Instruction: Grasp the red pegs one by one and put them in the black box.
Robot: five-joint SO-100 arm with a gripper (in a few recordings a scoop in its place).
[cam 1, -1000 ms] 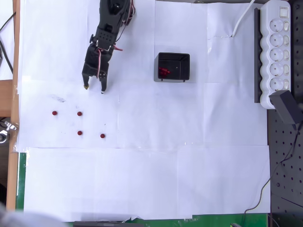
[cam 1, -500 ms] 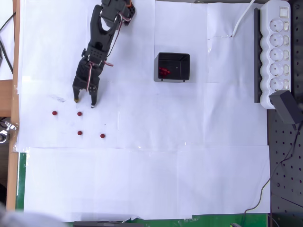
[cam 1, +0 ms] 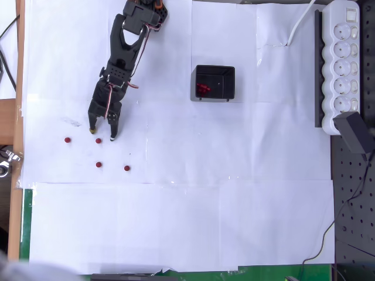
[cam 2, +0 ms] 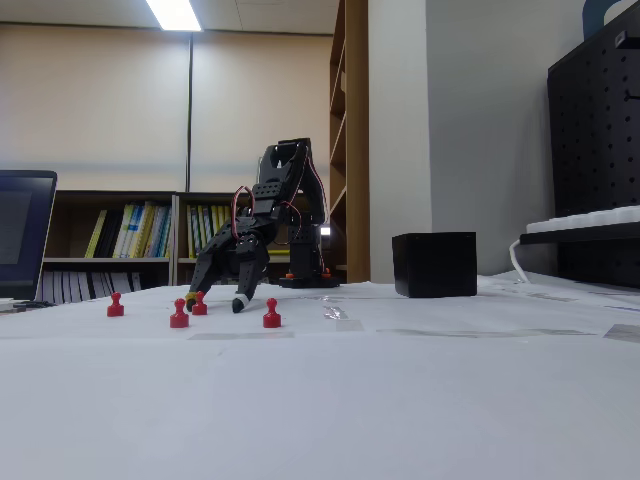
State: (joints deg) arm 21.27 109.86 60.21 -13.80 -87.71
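Several small red pegs stand on the white paper: one point(cam 1: 68, 140) at the left, one point(cam 1: 98, 140) between my fingers, and two nearer ones point(cam 1: 98, 165) point(cam 1: 126, 168). In the fixed view they are the left peg point(cam 2: 116, 305), the far peg point(cam 2: 199, 303) and the two near pegs point(cam 2: 179, 314) point(cam 2: 270, 314). My gripper point(cam 1: 101, 135) point(cam 2: 213, 303) is open, its tips low over the paper on either side of that peg. The black box point(cam 1: 214, 83) point(cam 2: 433, 264) stands to the right, with red pegs point(cam 1: 203, 89) inside.
A white power strip point(cam 1: 343, 64) lies along the right edge, with a black block point(cam 1: 354, 132) below it. The arm's base point(cam 1: 143, 12) sits at the top. The table's wooden edge point(cam 1: 19, 88) runs down the left.
The arm has reached down and to the left, from beside the box toward the pegs. The open fingers have dropped to straddle the upper middle peg.
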